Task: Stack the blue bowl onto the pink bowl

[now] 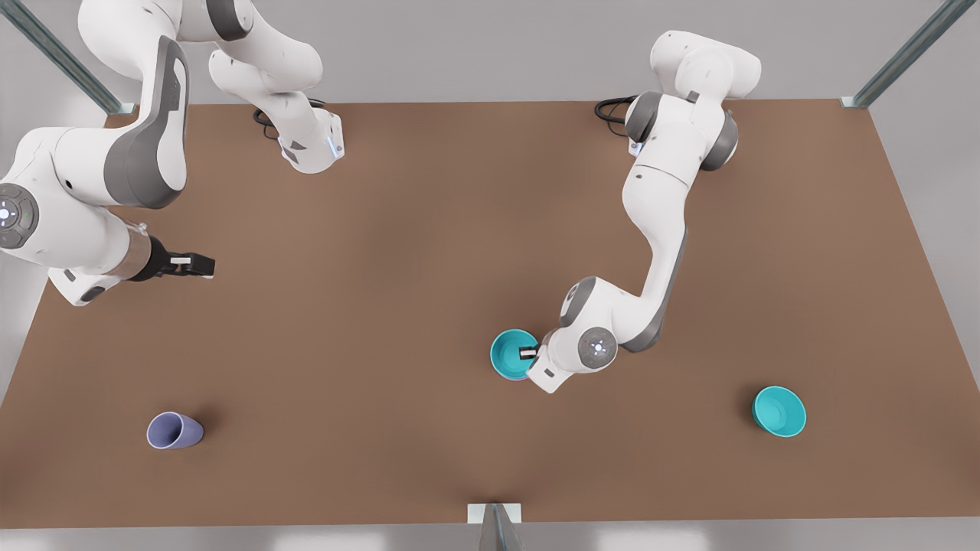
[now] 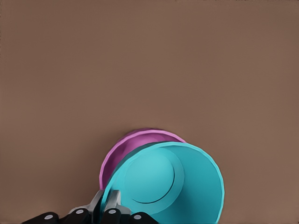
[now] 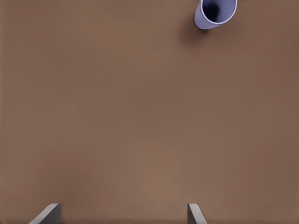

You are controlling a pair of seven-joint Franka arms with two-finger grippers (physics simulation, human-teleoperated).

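Left pincer clamped on blue bowl rim, mid-table, so bowl hangs level over pink bowl. Pink rim peeks out behind; blue probably nested, seating unclear. Right pincer waits at front view's left, fingers apart, empty. Spare teal bowl, lavender cup well apart.

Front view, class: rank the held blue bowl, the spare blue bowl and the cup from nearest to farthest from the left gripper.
1. Held blue bowl: pinched at its rim by the left gripper, over the pink bowl.
2. Spare blue bowl: toward the front view's right.
3. Cup: far off at the front view's left, below the waiting right gripper.
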